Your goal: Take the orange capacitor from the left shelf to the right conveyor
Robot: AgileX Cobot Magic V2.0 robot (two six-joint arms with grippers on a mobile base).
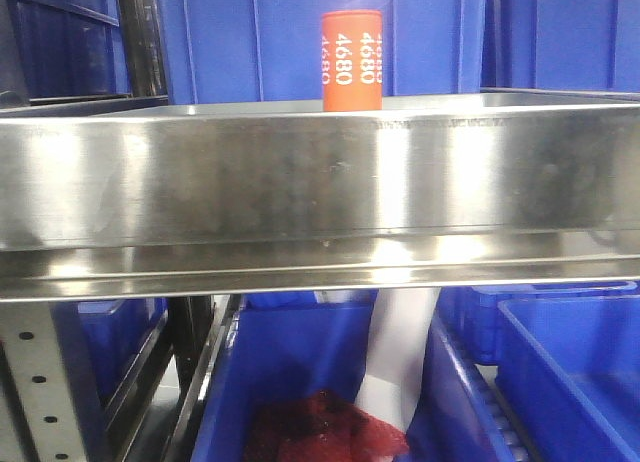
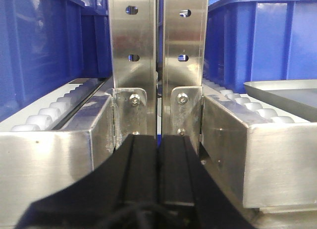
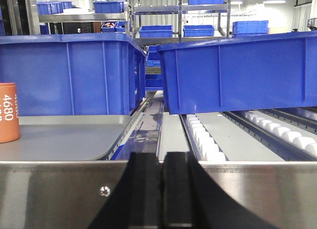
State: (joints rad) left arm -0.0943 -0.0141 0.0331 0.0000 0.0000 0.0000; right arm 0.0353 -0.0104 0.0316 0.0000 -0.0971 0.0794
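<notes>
Gleaming left shelf [image 1: 300, 182], blue bins [image 1: 200, 42] behind

Base of orange capacitor [image 1: 351, 62] hidden behind left shelf [image 1: 300, 182] lip; right wrist view crops it at left edge.

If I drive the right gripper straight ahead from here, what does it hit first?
Probably the shelf's steel front lip, right before the shut right gripper; depth is unclear. If it clears that, the gap between tray and rollers. The orange capacitor sits well left.
</notes>
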